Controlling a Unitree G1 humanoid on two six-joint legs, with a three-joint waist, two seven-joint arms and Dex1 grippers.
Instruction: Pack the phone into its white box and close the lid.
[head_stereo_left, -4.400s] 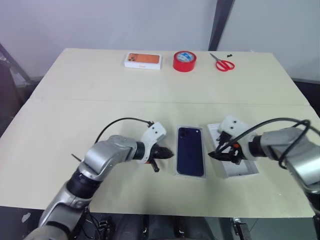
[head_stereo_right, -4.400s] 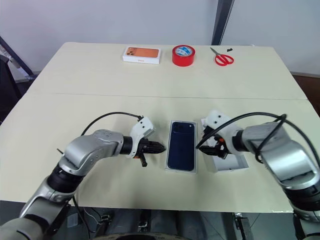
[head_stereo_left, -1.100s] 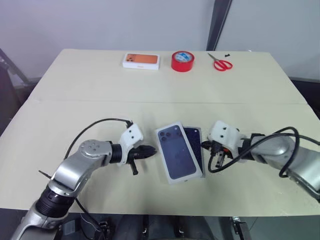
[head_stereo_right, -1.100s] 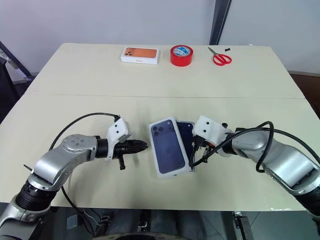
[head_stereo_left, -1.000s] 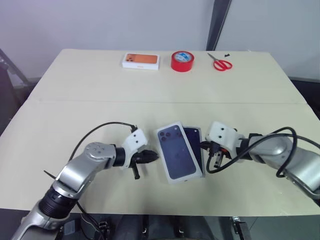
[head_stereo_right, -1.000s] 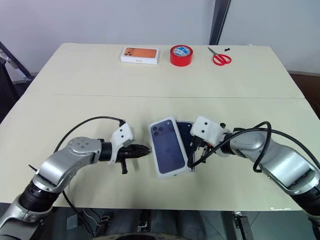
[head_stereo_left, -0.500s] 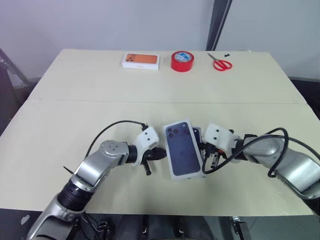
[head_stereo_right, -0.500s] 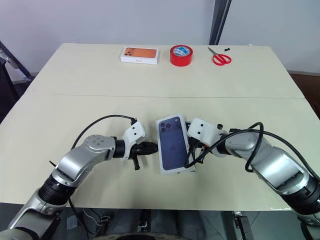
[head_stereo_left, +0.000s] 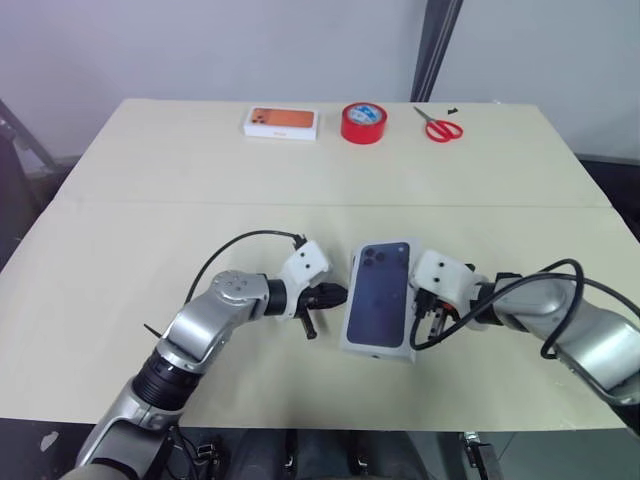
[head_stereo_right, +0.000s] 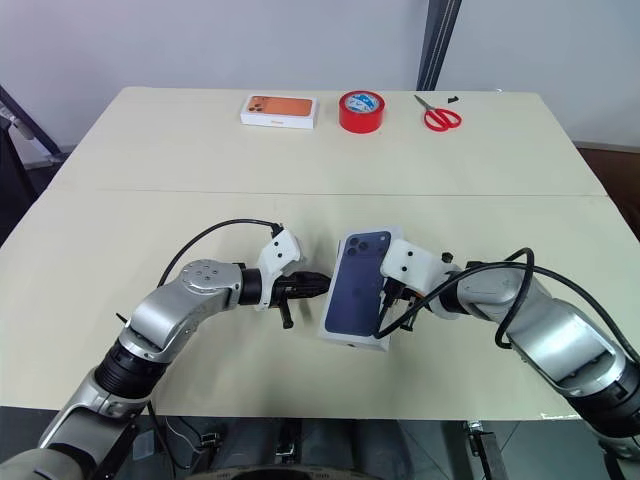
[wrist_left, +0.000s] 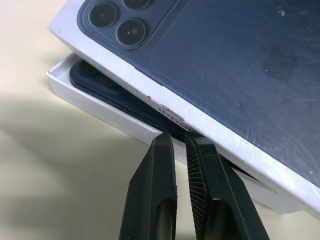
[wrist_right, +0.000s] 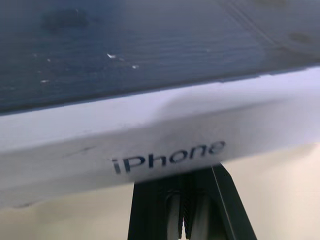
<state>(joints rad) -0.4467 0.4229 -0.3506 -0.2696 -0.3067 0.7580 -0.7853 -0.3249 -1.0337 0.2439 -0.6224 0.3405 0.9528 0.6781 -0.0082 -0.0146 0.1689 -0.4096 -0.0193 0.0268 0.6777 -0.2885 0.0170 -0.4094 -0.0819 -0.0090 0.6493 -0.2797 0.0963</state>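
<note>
Table (head_stereo_left: 150, 200): one lid (head_stereo_left: 380, 295), one phone (wrist_left: 100, 82), apparently.

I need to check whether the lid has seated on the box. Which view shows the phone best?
The left wrist view: the phone lies in the white box under the skewed lid. In both eye views the lid covers it.

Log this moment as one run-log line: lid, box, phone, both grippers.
lid: askew over white box, not seated | phone: inside box | left gripper: shut, at lid's edge | right gripper: shut, against lid's opposite side
</note>
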